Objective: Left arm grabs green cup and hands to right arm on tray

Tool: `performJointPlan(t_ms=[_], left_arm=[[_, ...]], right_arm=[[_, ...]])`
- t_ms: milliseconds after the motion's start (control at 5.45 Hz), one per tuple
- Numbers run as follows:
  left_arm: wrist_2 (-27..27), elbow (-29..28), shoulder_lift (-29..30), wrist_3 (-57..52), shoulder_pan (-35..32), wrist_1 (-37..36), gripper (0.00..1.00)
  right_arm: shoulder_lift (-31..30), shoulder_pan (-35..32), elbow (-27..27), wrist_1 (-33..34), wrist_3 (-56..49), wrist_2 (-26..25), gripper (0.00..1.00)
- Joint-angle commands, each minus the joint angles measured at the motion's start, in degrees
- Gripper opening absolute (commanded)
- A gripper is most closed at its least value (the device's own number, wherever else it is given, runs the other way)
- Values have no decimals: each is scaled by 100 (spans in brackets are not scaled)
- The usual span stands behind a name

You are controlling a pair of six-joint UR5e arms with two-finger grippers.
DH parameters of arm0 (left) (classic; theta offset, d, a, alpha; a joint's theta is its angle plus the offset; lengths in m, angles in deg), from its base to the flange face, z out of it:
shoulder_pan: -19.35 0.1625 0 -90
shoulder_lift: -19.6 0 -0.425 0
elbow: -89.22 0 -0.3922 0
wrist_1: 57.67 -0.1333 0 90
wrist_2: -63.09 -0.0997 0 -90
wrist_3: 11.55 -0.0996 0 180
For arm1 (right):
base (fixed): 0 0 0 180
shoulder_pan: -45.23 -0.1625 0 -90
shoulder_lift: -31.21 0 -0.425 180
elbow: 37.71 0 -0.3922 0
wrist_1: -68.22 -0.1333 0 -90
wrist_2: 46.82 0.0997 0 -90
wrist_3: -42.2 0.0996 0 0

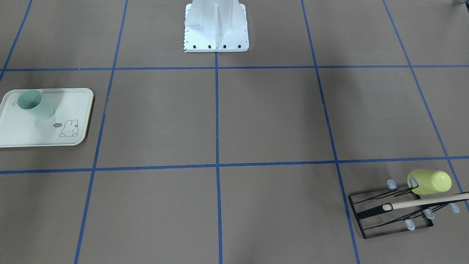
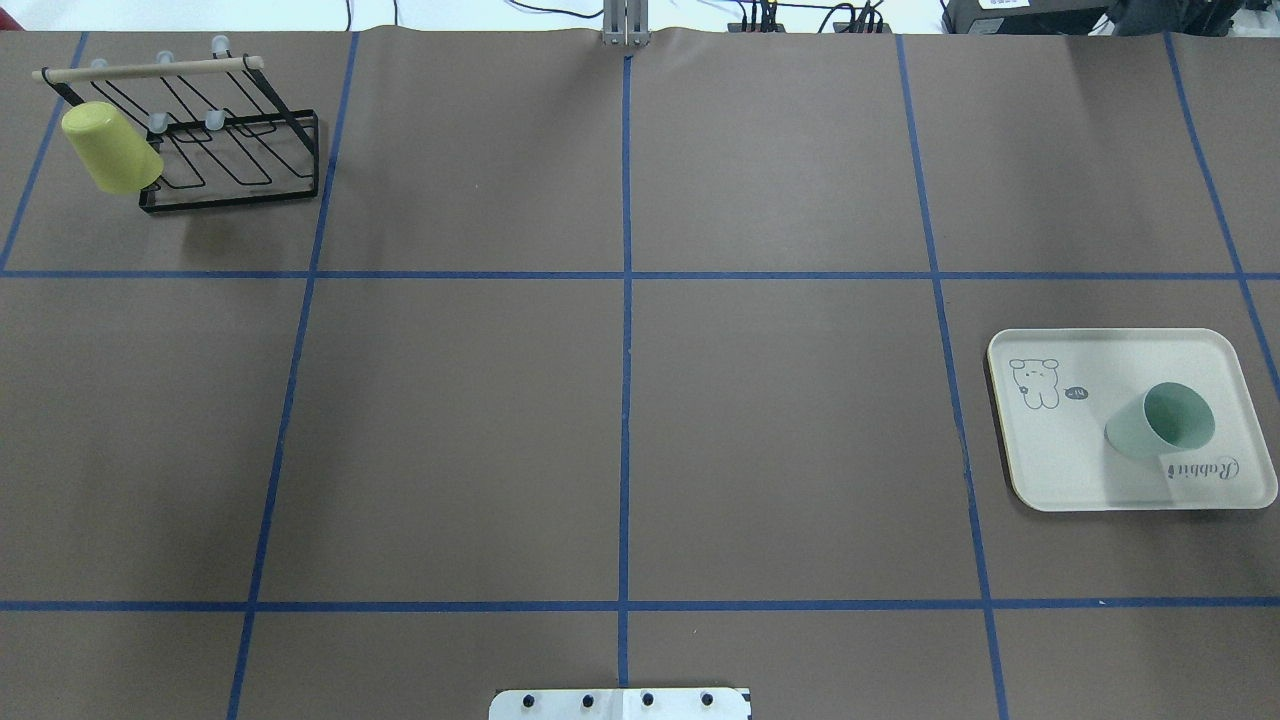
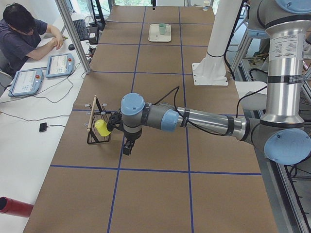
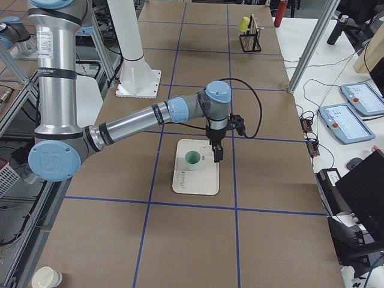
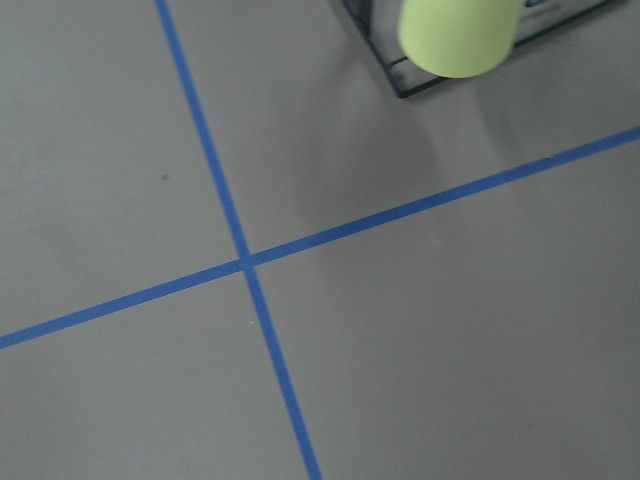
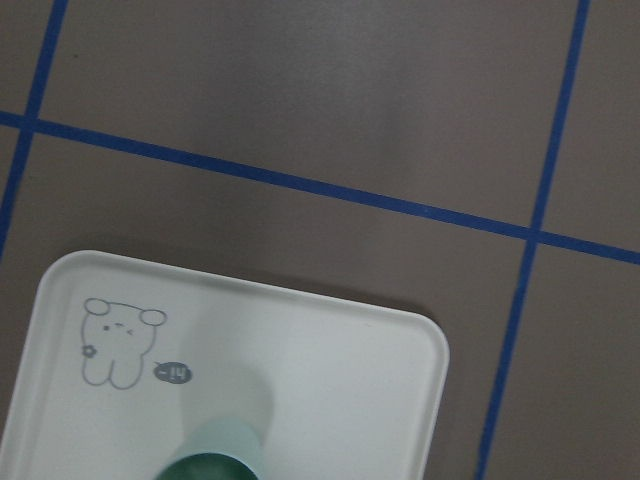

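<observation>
The green cup (image 2: 1165, 420) stands upright on the cream tray (image 2: 1070, 470), mouth up, near the "Rabbit" script. It also shows in the front view (image 1: 36, 104) and at the bottom edge of the right wrist view (image 6: 215, 455). In the exterior right view my right gripper (image 4: 217, 155) hangs over the tray's edge (image 4: 192, 183), just beside the cup (image 4: 192, 159). In the exterior left view my left gripper (image 3: 127, 148) hangs over the table beside the wire rack. Neither gripper shows in any other view, so I cannot tell whether they are open or shut.
A yellow-green cup (image 2: 108, 150) hangs on the black wire rack (image 2: 240, 170) with a wooden bar, at the far left corner; it also shows in the left wrist view (image 5: 457, 35). A white post stands at the table's edge, midway along one side. An operator (image 3: 24, 34) sits at a side desk.
</observation>
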Motion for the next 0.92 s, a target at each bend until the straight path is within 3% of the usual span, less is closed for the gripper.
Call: performJointPlan(t_ms=[0, 183, 367, 733], left_arm=[[-4, -155, 18, -230, -257, -107, 100], [5, -191, 27, -475, -405, -577, 100], [5, -182, 9, -861, -564, -1191, 100], [5, 36, -184, -795, -924, -1276, 100]], right_arm=[[-279, -1140, 471, 249, -1192, 670, 100], [-490, -1790, 579, 292, -1476, 727, 99], [-640, -1814, 667, 240, -1392, 693, 99], [-659, -1526, 764, 109, -1163, 649, 100]])
